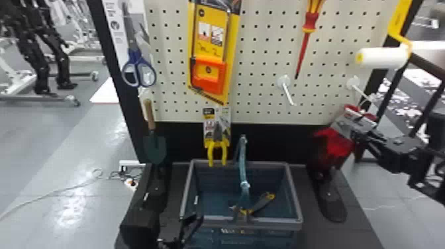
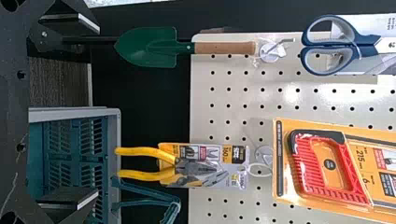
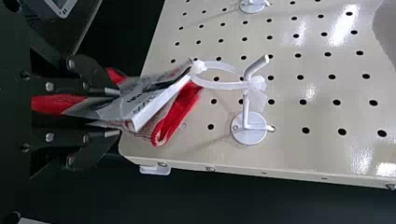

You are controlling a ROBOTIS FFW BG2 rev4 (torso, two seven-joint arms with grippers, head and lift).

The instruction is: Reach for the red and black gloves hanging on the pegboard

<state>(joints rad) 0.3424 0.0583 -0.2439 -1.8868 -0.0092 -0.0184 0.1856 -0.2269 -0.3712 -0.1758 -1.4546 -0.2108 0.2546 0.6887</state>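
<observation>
Head view: the pegboard (image 1: 265, 66) stands in front, and the red and black gloves (image 1: 336, 145) hang at its lower right corner. In the right wrist view, a pale plastic tie (image 3: 219, 85) joins the gloves' card to a peg (image 3: 250, 127) on the pegboard.

The right gripper (image 1: 353, 130) is just outside that same corner of the pegboard. Its fingers (image 3: 102, 134) are drawn partly together, one on each side of the bunched gloves, which are clamped between them. The left gripper (image 1: 171, 201) is below the pegboard's lower left part, and the left wrist view shows its fingers spread wide with nothing between them.

Scissors (image 1: 139, 69) hang at the pegboard's upper left, with the trowel (image 1: 155, 147) at its lower left corner, the blade reaching below the edge. The orange-handled saw (image 1: 208, 76) hangs left of the pegboard's middle, and the yellow-handled pliers (image 1: 217, 149) hang beneath it, across the pegboard's lower edge. Right of the middle is a red screwdriver (image 1: 305, 43); by the pegboard's right edge is a white paint roller (image 1: 382, 57). Below the pegboard sits the blue basket (image 1: 296, 205).
</observation>
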